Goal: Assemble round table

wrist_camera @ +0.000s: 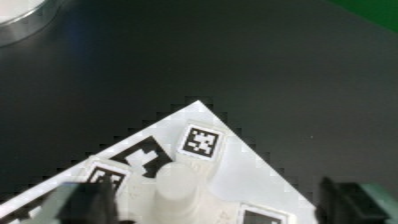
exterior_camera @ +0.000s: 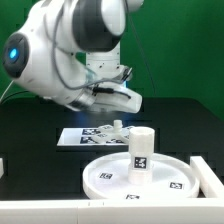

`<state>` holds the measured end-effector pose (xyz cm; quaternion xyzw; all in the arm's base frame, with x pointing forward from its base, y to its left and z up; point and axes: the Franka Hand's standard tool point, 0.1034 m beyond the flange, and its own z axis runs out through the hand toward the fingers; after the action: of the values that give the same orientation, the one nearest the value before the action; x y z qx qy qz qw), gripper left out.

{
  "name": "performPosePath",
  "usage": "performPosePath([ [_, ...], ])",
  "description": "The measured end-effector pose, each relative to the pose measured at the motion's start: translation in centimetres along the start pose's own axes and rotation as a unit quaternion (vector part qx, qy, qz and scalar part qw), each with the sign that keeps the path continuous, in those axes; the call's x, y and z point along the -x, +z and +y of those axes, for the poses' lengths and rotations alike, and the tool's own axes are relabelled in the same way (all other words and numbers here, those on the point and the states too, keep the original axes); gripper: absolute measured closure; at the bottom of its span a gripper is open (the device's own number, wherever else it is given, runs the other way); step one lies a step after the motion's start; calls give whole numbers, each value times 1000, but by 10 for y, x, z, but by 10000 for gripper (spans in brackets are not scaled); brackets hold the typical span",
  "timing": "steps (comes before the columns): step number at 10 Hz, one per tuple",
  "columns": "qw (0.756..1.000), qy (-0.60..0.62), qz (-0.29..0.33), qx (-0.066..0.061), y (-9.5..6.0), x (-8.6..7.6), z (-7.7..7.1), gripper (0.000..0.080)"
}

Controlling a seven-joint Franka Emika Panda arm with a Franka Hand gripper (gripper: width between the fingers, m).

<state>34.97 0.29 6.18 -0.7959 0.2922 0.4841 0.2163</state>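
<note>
The large rimmed round disc lies on the black table near the front. The short post stands upright on it, tags facing the camera. Behind it, a small white part sits on the marker board; a short rounded peg rises from it. My gripper hangs above that board. In the wrist view my gripper is open, its dark fingers wide apart. The white part sits below and between them, touching neither. A round metal part shows in a corner.
A plain white block stands at the exterior view's right, beside the disc. A low white wall runs along the table's front edge. Another white piece shows at the exterior view's left edge. Green curtain behind.
</note>
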Motion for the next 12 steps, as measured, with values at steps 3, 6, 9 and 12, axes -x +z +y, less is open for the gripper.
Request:
performPosePath([
  [3,1000,4,-3,3,14,-9,-1,156],
  [6,1000,9,-8,0,18,-10,1,150],
  [9,998,41,-43,-4,50,-25,16,150],
  [12,998,40,-42,-4,48,-26,15,150],
])
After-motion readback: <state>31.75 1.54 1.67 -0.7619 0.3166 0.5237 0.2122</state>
